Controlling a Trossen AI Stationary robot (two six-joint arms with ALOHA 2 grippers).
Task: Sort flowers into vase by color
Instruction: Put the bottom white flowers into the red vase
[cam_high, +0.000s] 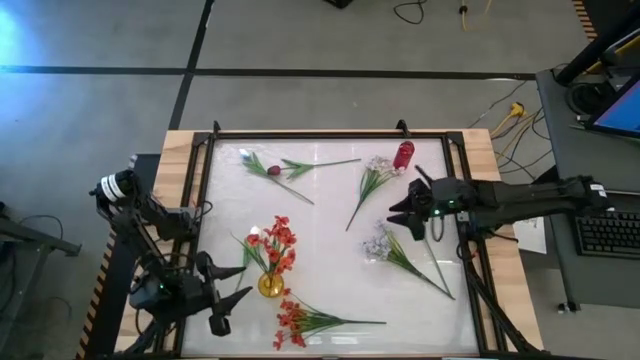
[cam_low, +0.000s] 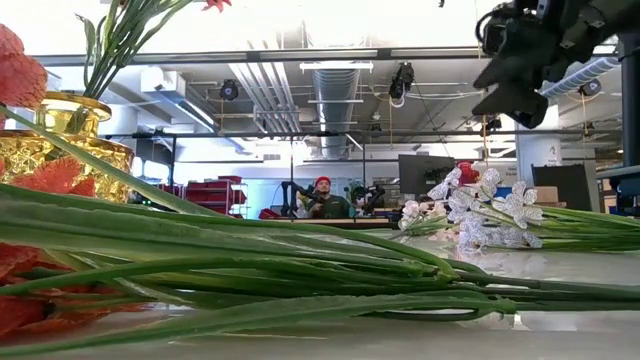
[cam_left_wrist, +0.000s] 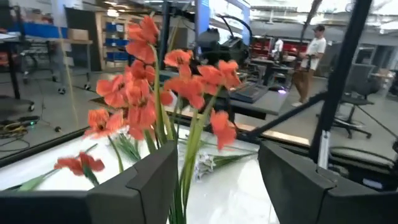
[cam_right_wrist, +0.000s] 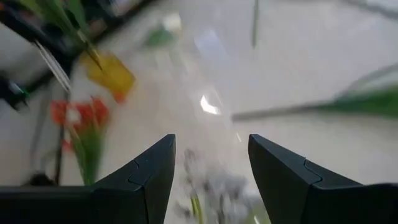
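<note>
A gold vase (cam_high: 270, 285) stands at the near left of the table and holds red-orange flowers (cam_high: 276, 243) upright. My left gripper (cam_high: 238, 287) is just left of it, level and open. In the left wrist view the blossoms (cam_left_wrist: 163, 87) rise past its fingers and the stems (cam_left_wrist: 186, 180) stand in the gap, apart from both fingers. Another red-orange spray (cam_high: 300, 320) lies near the front edge. My right gripper (cam_high: 405, 215) hovers open above a pale lavender spray (cam_high: 385, 245), which is blurred below its fingers (cam_right_wrist: 211, 186). A second lavender spray (cam_high: 375, 175), a maroon bud (cam_high: 273, 170) and a white bud (cam_high: 247, 155) lie at the back.
A red vase (cam_high: 403, 155) stands at the far right of the table. The tabletop has a raised dark frame (cam_high: 330, 133) around it. In the low view, long green stems (cam_low: 300, 260) lie across the front. People stand in the room beyond the table.
</note>
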